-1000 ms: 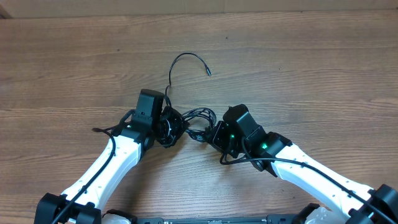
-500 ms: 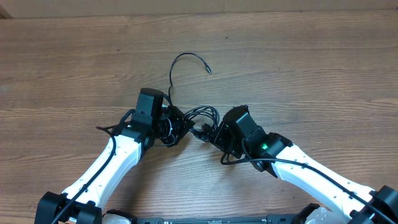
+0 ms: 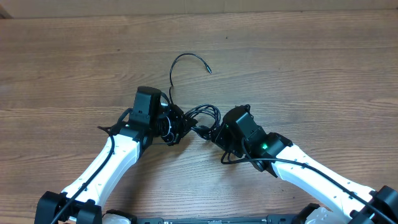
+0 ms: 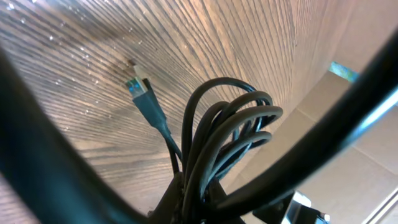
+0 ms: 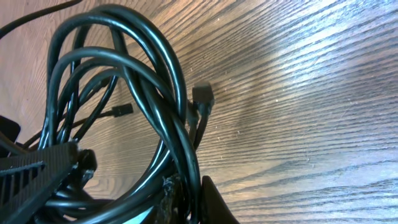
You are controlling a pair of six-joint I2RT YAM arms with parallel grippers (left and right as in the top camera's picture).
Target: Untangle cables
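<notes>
cables [image 3: 205,114] bunched overhead, left wrist shows plug [image 4: 135,87]

White arms, blk ends.
L arm [image 3: 107,163] & R arm [image 3: 323,180]: rounded white links, each w/ a thin blk arm cable [image 3: 311,168] along it, well behind the jaws. L gripper [image 3: 180,126] & R gripper [image 3: 209,132] all blk, boxy blk wrist blocks [image 3: 148,104] directly behind the jaws. Green LED [image 3: 263,147] on R arm just behind its block. Blk joint housings [image 3: 53,208] farthest from the jaws.

A brown wood-grain table [image 3: 311,74] lies beneath the jaws, glare just ahead; a pale strip [image 3: 186,5] runs far beyond.
</notes>
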